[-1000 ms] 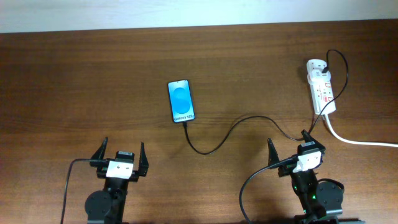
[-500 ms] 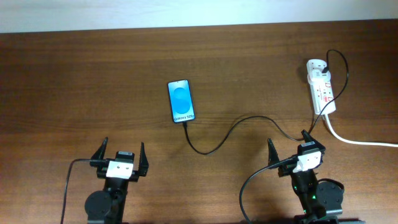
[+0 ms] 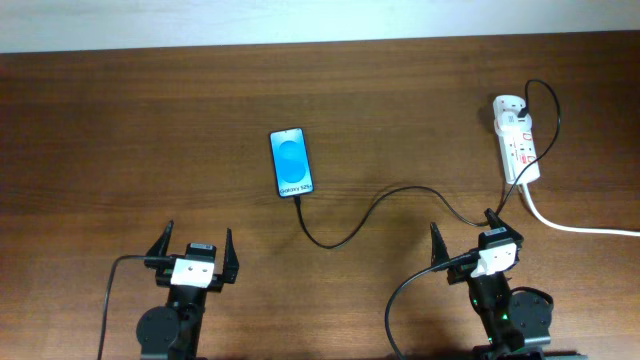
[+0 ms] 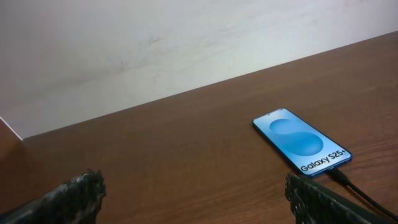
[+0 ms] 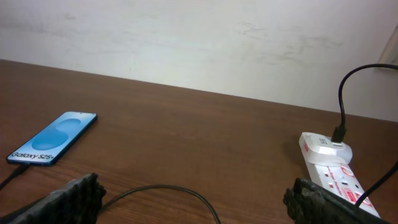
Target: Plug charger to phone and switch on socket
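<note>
Charger (image 3: 400, 188), phone (image 3: 291, 162) and socket (image 3: 512, 125): handling and grip points.
The left gripper (image 3: 198, 232) and right gripper (image 3: 461, 222) stand spread wide and empty at the near table (image 3: 120, 130) edge. The charger is likely light and limp, and it runs from the socket at far right to the phone's near short end at centre. Whether its plug tip (image 3: 297, 201) is seated cannot be told. Grip it at the rigid tip, not the slack cable. The phone looks smooth and likely to slide, so brace its long edges. The socket's red switches (image 3: 521, 146) need one fingertip pressing down.
</note>
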